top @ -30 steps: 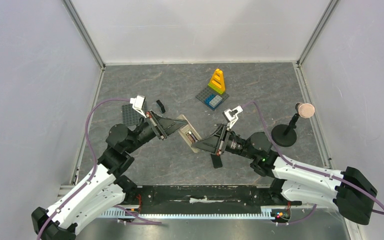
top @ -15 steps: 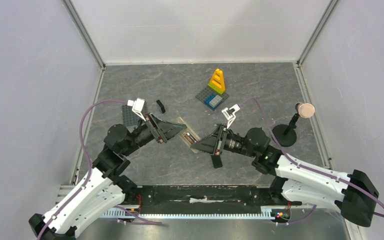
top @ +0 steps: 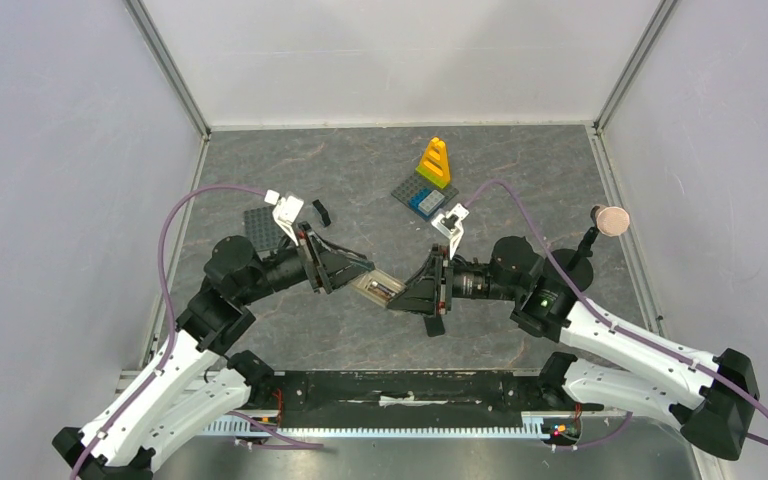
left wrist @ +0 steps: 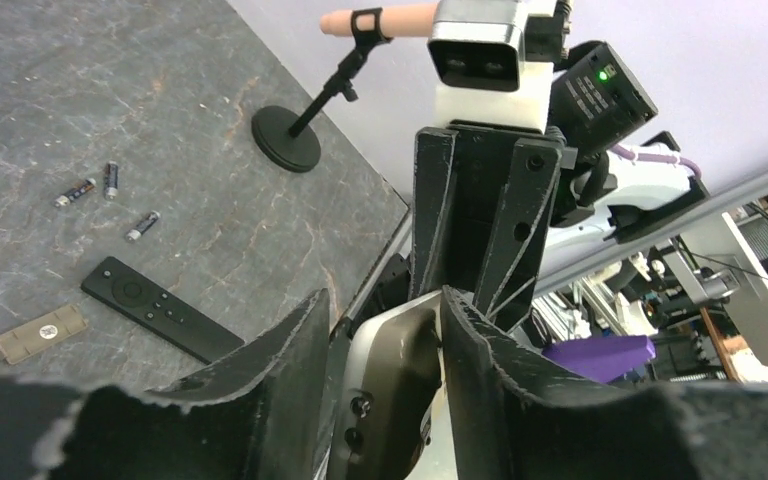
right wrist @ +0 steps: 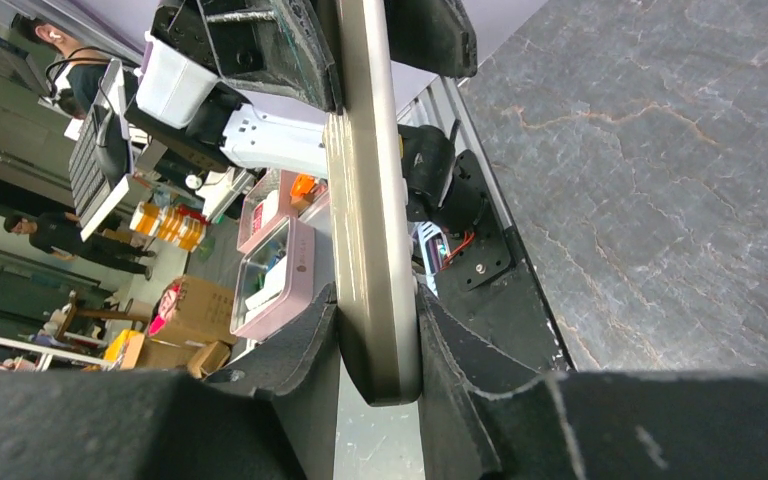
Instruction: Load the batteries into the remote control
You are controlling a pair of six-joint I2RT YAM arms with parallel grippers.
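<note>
Right wrist view: right gripper (right wrist: pixel 375 300) clamped on remote control (right wrist: pixel 370 200), bar edge-on between both pads, raised above table (right wrist: pixel 660 150). Left wrist view: left gripper (left wrist: pixel 385 300) straddles remote control's other end; firm hold or slack, cannot tell. Three batteries (left wrist: pixel 110 178) lie loose on table, near black stand (left wrist: pixel 285 135), close to black remote (left wrist: pixel 160 310).
</note>
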